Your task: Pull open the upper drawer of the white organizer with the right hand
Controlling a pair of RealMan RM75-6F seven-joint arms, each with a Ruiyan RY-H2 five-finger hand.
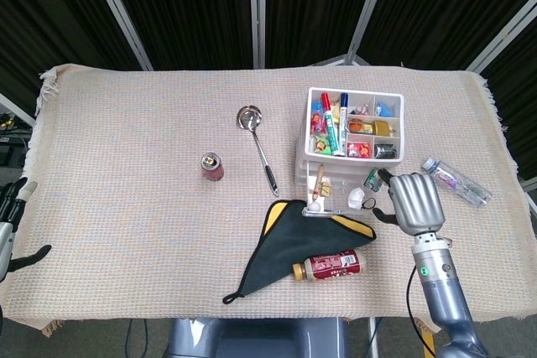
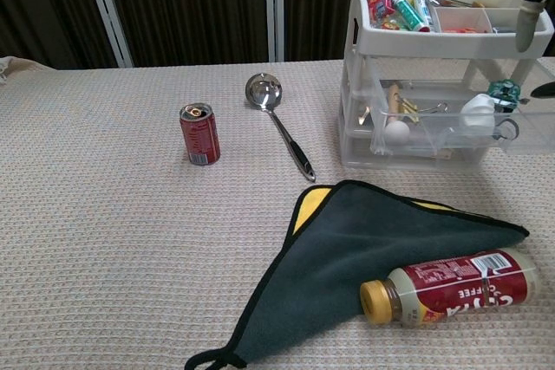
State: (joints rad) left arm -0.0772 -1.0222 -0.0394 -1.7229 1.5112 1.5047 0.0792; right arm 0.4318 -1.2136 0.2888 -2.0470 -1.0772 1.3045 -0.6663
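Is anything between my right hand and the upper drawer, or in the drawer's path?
Nothing visible separates the right hand from the upper drawer, already pulled partly out. Ahead of it lies the dark cloth, low on the table, seemingly below the drawer's path.

White organizer (image 1: 352,136): stood upright on my table, top tray holding markers and various small items. Upper drawer (image 2: 442,123): clear plastic, pulled out toward me, holding small items.
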